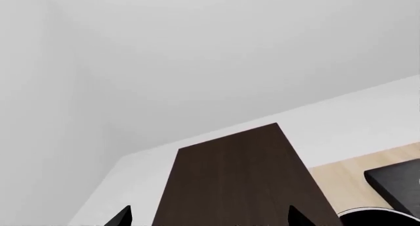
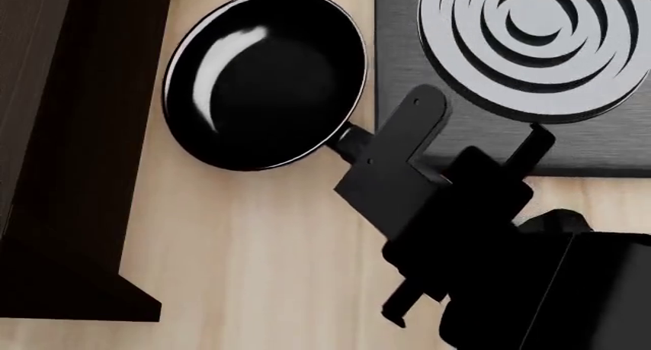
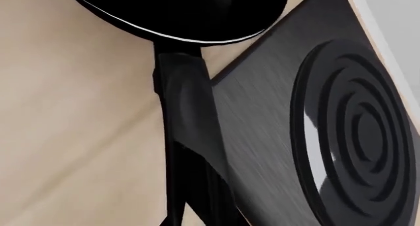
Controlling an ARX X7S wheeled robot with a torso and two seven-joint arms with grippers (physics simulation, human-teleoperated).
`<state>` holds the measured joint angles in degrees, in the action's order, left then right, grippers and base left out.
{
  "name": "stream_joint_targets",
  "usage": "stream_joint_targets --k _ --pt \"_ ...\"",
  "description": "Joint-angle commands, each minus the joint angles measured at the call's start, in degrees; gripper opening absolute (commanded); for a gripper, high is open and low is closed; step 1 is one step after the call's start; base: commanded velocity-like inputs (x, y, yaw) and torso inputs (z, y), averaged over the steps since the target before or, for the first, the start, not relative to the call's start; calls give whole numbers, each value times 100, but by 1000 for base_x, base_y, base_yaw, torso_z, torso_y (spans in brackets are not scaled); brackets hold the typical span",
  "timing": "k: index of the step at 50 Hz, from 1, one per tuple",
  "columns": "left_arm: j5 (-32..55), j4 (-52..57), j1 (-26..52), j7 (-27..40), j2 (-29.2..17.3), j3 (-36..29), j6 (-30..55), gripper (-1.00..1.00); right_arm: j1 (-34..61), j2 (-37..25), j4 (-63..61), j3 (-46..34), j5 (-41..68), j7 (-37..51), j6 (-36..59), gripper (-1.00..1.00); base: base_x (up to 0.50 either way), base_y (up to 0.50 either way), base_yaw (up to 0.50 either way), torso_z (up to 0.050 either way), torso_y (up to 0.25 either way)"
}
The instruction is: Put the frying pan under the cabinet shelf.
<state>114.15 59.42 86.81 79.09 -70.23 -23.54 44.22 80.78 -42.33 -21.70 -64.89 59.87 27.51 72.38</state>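
The frying pan (image 2: 264, 79) is glossy black with a thin pale rim and lies on the light wood counter beside the cabinet shelf (image 2: 72, 136), a dark brown slab at the left. Its short handle (image 2: 344, 141) runs into my right gripper (image 2: 385, 146), which is shut on it. In the right wrist view the handle (image 3: 187, 113) runs from the pan (image 3: 190, 9) down between the jaws of the right gripper (image 3: 196, 217). My left gripper (image 1: 210, 218) is open and empty, with its fingertips (image 1: 121, 217) wide apart over the cabinet's top (image 1: 236, 172).
The square black burner plate (image 2: 428, 68) with concentric rings lies right of the pan, close to the handle; it also shows in the right wrist view (image 3: 354, 127) and the left wrist view (image 1: 397, 182). A white wall (image 1: 196, 63) stands behind the cabinet.
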Motion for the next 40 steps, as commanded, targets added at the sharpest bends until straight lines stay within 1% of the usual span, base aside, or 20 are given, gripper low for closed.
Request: stream_joint_targets --k 1,8,14,17,20,28,34,40 --pt "-5 25 -277 -47 -28 271 39 100 91 356 230 -264 -281 -342 -87 -100 0 2 0 0 0" --pt "-219 34 -662 -115 28 508 132 100 129 549 230 -235 -169 -363 -57 -100 0 1 2 0 0" --pt "-97 38 -742 -43 71 750 272 100 42 695 441 -200 -114 -517 -227 -100 0 1 2 0 0" --pt "20 29 -710 29 103 845 356 100 25 788 629 -210 -140 -612 -309 -100 0 2 2 0 0" --pt "190 25 -516 192 191 819 517 100 41 924 764 -301 -170 -744 -320 -100 0 1 2 0 0" --pt "262 -30 -484 239 270 874 588 100 77 1169 795 -337 -98 -766 -257 -100 0 2 2 0 0" --pt "343 -60 -446 234 233 947 611 100 31 1359 853 -423 -115 -849 -321 -100 0 1 2 0 0" --pt "429 -41 -434 251 186 1007 638 100 -37 1689 1254 -634 -411 -1165 -699 -100 0 2 3 0 0"
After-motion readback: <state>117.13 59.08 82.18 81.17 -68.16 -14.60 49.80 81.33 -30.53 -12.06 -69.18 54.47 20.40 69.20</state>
